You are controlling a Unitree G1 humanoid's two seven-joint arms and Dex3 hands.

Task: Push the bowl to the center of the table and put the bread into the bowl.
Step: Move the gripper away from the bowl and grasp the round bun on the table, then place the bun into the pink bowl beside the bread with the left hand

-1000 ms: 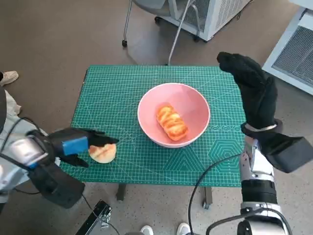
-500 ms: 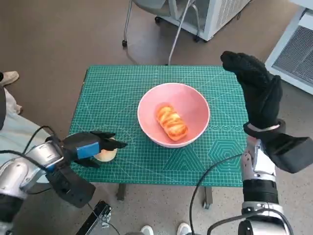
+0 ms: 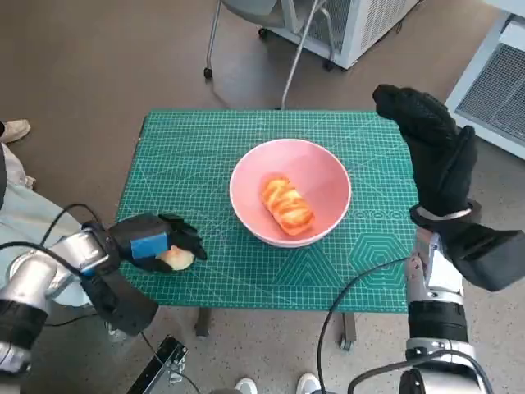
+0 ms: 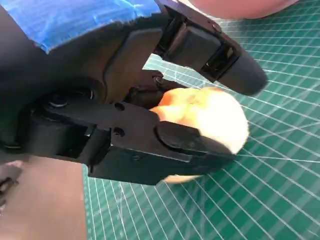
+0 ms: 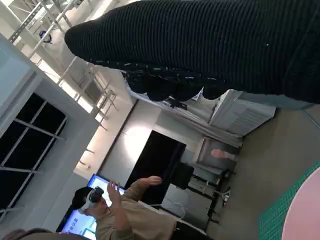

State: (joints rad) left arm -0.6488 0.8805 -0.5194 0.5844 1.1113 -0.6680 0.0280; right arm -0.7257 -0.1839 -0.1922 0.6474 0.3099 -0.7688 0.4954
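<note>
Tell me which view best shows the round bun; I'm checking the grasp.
The left wrist view: the round bun fills it, between the left hand's fingers. The head view shows a sliver; the right wrist view, nothing.

Left robot hand (image 4: 125, 100) is gripping the bread (image 4: 210, 122), black fingers (image 4: 190, 142) closing around it, just above the green mat (image 4: 280, 200).

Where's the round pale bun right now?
In the head view the round pale bun sits near the green mat's front left edge, gripped by the left hand, left of the pink bowl.
</note>
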